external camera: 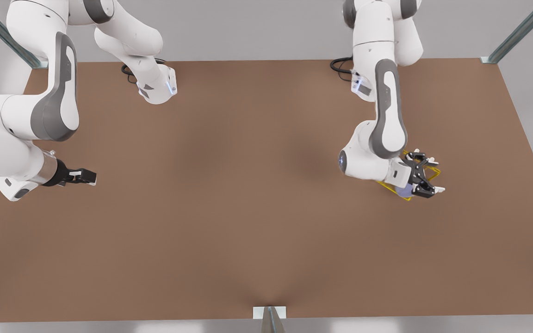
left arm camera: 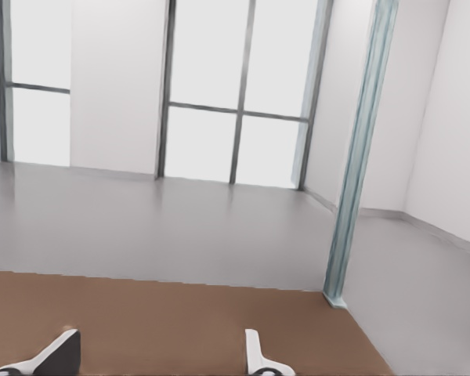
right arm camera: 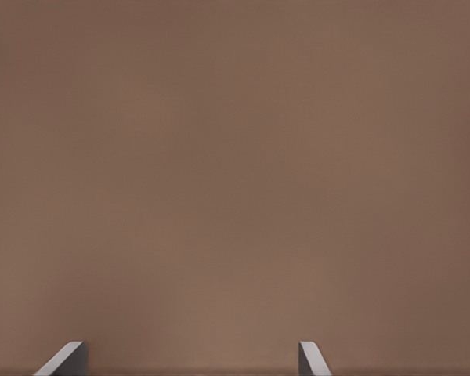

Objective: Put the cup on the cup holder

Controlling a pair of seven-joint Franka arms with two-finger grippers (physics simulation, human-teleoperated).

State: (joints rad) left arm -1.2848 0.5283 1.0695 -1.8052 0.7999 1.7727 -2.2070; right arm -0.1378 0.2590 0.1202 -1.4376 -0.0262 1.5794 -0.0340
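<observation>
Release stage, judging by layout: left gripper (external camera: 427, 172) hangs over the cup holder (external camera: 388, 186) at the front view's right, fingers spread, gripping nothing. Cup (external camera: 404, 191) sits at the holder's near corner. Next: lift clear without nudging it. Right gripper (external camera: 81, 176) waits, fingers apart.

Brown table (external camera: 248, 208); metal corner posts (external camera: 521, 32); tall windows (left arm camera: 235, 94); grey floor (left arm camera: 141, 227).

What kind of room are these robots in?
Probably a robot test lab, in a computer simulation: two white robot arms work over a big brown table, with metal frame posts at its corners and tall windows in a plain white room.
</observation>
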